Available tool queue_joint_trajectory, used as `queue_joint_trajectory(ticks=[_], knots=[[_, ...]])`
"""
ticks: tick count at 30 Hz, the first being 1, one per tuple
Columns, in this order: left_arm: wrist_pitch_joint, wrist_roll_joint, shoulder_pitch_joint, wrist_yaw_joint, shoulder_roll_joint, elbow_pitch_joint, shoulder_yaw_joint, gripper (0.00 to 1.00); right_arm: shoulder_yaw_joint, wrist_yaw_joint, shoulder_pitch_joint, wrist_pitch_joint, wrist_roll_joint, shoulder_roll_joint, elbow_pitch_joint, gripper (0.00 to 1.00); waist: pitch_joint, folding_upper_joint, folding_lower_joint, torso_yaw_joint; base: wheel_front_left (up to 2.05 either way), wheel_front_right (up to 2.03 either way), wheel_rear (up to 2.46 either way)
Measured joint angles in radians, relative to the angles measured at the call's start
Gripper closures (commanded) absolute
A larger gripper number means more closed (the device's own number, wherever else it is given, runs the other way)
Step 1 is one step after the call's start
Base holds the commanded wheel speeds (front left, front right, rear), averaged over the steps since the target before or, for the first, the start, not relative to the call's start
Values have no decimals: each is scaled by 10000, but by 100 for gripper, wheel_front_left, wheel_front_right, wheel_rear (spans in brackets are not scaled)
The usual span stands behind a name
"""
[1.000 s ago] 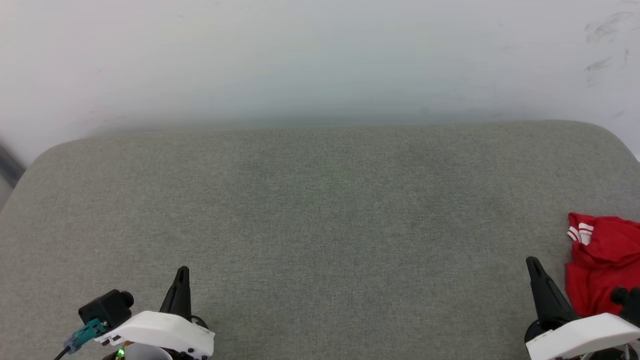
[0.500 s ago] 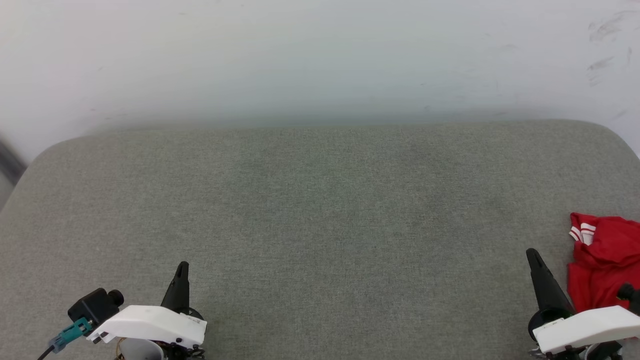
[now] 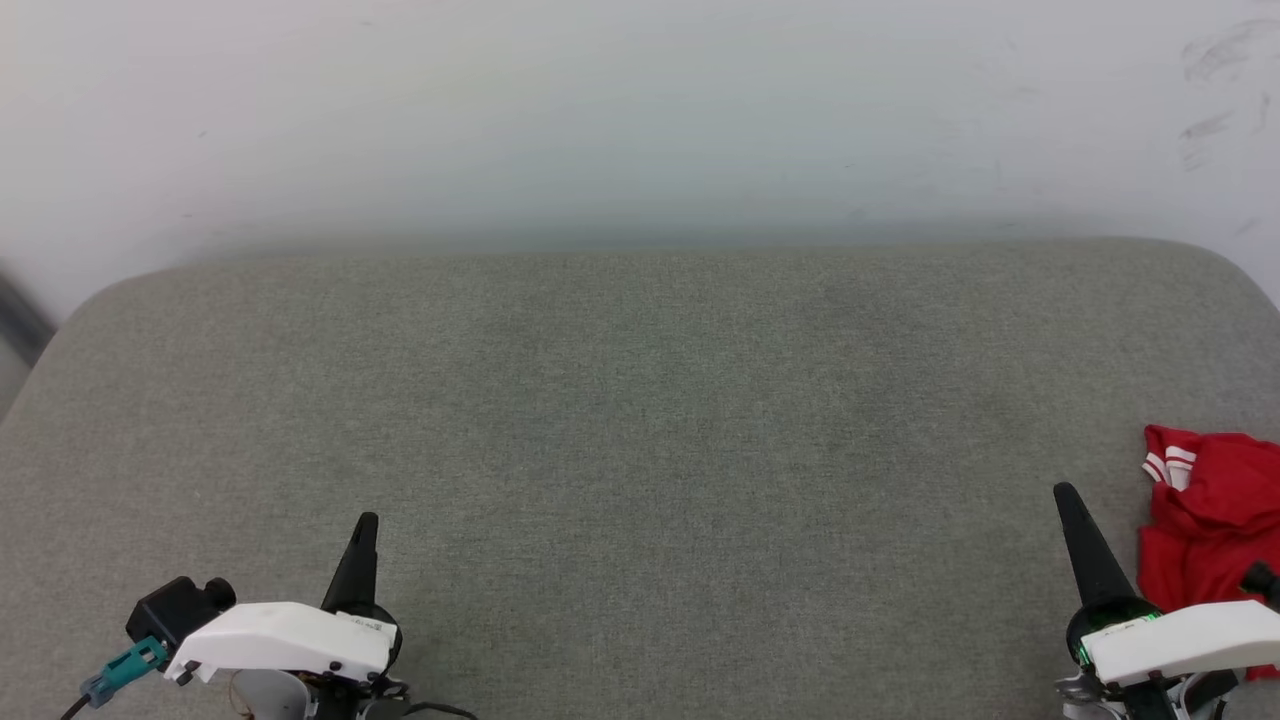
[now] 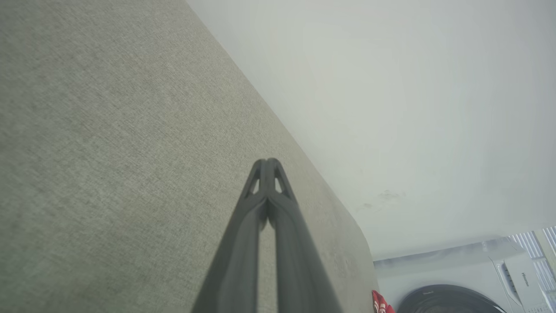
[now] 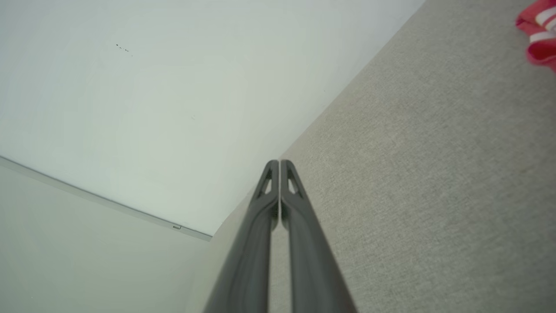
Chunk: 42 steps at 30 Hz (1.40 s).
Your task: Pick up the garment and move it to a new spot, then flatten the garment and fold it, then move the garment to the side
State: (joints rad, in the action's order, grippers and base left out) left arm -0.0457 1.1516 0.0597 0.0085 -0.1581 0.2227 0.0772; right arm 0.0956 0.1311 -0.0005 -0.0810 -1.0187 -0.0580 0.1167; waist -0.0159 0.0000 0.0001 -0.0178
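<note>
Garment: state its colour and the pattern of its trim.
The garment is red, its trim striped red and white; best seen in the head view.

The garment (image 3: 1210,520) is red with white-striped trim, on a grey-green woven cushion (image 3: 640,420).

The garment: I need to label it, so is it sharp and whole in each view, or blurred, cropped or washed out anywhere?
Head view: the garment is sharp and evenly lit, without glare, but cropped by the right edge. Right wrist view: its striped trim sits soft and out of focus in the top right corner, also cropped. Left wrist view: a small blurred red scrap of it at the bottom edge.
</note>
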Motion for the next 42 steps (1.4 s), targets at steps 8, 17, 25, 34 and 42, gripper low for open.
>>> queue_joint_trajectory(ticks=[8,17,25,34,42], knots=[[242,688,66,-180,134,31,-267,100,29,0,-154,-75,-857,8,192,100,22,0,0,21,0,0,0],[474,1409,105,-408,307,63,-558,100,59,0,-275,-90,-1779,15,399,100,47,0,0,44,0,0,0],[669,1996,158,-591,424,92,-803,100,86,0,-405,-165,-2516,23,554,100,69,0,0,64,0,0,0],[872,2608,237,-773,573,117,-1043,100,107,-2,-581,-180,-3300,31,729,100,93,0,0,87,0,0,0],[1047,3106,281,-903,690,144,-1241,100,128,0,-639,-221,-3944,36,861,100,115,0,0,108,0,0,0]])
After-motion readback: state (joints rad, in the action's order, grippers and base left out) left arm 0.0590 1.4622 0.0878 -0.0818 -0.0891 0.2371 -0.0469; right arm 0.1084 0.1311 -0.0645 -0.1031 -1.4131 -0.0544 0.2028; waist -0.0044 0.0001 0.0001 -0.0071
